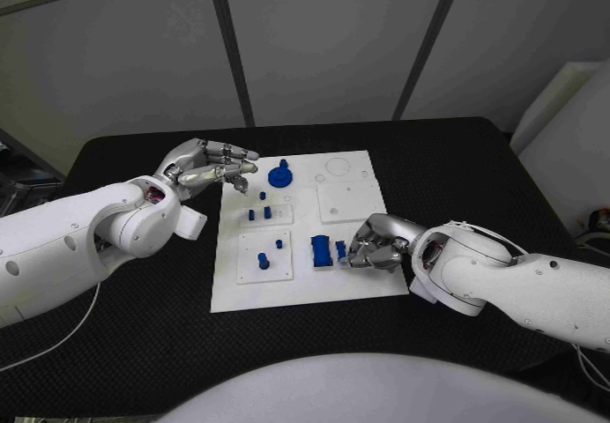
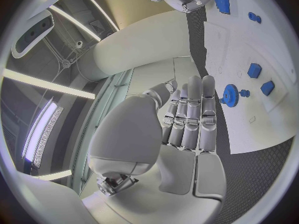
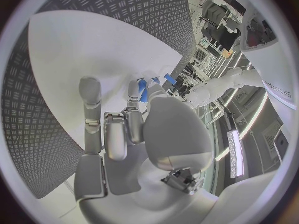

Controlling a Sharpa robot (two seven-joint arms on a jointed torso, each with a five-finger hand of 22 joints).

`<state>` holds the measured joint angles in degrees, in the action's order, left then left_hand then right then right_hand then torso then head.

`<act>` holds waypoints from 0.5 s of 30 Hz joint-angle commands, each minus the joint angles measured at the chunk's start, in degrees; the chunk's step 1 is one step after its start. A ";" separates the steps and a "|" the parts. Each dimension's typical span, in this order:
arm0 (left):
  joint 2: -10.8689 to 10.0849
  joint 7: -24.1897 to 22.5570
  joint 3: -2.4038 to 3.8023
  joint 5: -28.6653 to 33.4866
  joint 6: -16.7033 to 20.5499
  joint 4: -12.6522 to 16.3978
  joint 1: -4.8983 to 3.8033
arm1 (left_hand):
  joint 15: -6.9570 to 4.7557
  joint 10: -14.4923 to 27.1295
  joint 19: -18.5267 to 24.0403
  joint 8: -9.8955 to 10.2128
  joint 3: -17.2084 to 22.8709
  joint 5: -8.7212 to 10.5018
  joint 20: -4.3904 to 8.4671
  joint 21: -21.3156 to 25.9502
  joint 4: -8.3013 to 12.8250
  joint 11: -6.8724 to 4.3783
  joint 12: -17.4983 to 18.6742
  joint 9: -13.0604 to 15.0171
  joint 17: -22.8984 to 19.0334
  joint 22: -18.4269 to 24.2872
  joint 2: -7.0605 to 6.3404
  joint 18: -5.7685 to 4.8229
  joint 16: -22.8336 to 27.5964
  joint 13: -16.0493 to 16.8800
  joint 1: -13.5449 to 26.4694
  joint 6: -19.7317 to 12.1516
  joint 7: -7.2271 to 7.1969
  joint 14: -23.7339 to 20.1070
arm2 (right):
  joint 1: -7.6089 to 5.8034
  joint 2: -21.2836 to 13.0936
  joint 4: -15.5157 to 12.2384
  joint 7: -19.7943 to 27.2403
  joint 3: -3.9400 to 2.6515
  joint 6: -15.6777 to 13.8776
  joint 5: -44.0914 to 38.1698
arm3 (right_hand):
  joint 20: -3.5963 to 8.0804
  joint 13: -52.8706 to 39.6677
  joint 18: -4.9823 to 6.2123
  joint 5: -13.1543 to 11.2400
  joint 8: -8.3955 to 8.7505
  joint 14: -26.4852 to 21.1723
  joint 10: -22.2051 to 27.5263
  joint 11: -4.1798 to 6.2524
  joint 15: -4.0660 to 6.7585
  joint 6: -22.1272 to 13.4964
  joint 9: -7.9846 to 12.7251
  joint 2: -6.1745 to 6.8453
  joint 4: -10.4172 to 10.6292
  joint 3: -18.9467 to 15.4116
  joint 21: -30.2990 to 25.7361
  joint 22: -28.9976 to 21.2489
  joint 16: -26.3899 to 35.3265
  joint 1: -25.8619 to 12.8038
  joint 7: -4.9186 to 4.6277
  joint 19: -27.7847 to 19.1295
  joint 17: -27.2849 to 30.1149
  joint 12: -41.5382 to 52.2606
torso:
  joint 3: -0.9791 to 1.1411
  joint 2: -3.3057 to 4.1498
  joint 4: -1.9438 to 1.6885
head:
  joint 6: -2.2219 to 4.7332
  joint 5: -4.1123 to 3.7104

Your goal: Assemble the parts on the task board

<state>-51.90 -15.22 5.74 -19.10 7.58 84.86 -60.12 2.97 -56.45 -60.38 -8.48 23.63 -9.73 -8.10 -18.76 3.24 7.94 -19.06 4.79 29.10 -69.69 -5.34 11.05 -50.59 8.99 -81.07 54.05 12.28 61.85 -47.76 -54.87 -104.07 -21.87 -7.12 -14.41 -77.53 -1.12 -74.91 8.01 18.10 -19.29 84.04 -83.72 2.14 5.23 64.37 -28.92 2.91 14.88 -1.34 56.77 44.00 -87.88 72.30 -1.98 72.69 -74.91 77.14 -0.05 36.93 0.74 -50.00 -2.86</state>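
Note:
The white task board [image 1: 350, 198] lies in the middle of the table. My left hand [image 1: 210, 166] hovers over its far left corner, fingers stretched out and holding nothing. Just beside those fingertips a blue gear [image 1: 279, 176] sits on the board, also seen in the left wrist view as the gear [image 2: 229, 93]. Several small blue pegs [image 1: 264, 260] stand in the board's left plates. My right hand [image 1: 377, 244] hovers over the board's near right part and pinches a small blue part [image 1: 341, 250], next to a larger blue block [image 1: 322, 251]. The right wrist view shows that part [image 3: 142, 90] at the fingertips.
The black table [image 1: 152, 335] surrounds the board, with bare room near and to both sides. A white square plate [image 1: 345, 196] with a round recess sits on the board's far right. My two forearms come in low from either side.

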 commanded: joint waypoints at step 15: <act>0.16 -0.21 0.02 0.11 -0.61 -0.05 -0.07 | 0.07 0.60 0.21 -0.37 0.11 0.13 -0.09 -0.22 0.02 -0.02 -0.30 -0.10 -0.08 -0.08 0.40 -0.77 0.28 -0.12 0.42 -0.48 -0.09 -0.28 | -0.07 1.50 2.41 -1.67 -0.02 0.94 -3.54 | 0.27 -5.21 0.25 -8.18 -0.60 5.24 -0.41 0.41 0.51 -0.51 -0.26 -1.76 -4.81 0.80 0.17 0.13 -0.17 7.67 0.64 -0.16 -11.75 0.27 | 0.00 -0.05 0.02 | 0.00 -0.12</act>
<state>-51.79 -15.20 5.74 -19.10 7.57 84.77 -60.12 2.97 -56.27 -60.38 -8.48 23.63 -9.73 -8.10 -18.76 3.24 7.76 -19.06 4.74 29.10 -69.68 -5.10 11.04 -50.59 8.92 -80.83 54.05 12.27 61.85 -47.86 -53.48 -102.29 -22.32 -7.25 -13.92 -79.01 -1.12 -75.03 8.01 10.07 -19.58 84.04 -83.94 2.36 5.22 63.93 -29.16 1.78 10.42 -0.52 56.77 44.07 -87.88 78.93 -1.54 72.69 -74.90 77.38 -0.04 36.89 0.78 -50.00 -2.93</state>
